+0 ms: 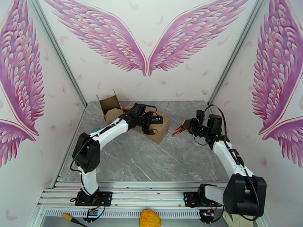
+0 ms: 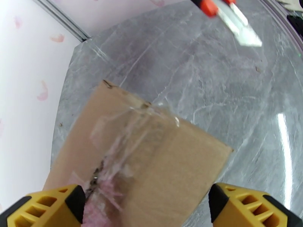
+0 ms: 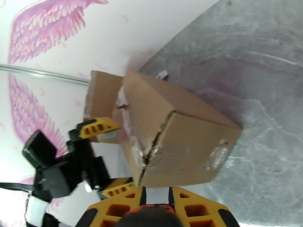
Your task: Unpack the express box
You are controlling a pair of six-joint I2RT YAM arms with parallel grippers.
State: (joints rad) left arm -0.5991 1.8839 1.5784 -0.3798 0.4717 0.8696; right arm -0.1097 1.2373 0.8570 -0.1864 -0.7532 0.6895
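Note:
The express box [image 1: 162,129] is a brown carton lying on the grey table, its top seam covered with torn clear tape. In the left wrist view the box [image 2: 181,163] shows a rip in the tape with the wall's pink reflected around it. My left gripper [image 1: 149,125] hovers over it, open, yellow fingers [image 2: 41,207] spread wide on either side of the torn seam. To the right of the box, my right gripper [image 1: 185,126] is shut on an orange utility knife [image 1: 178,131], blade pointing at the box. The right wrist view shows the box [image 3: 189,148] ahead of that knife [image 3: 150,213].
A second, open carton [image 1: 110,106] stands at the back left against the wall, just behind the left arm. The white walls with pink wings close in the table on three sides. Bare grey tabletop [image 1: 159,159] lies in front of the box.

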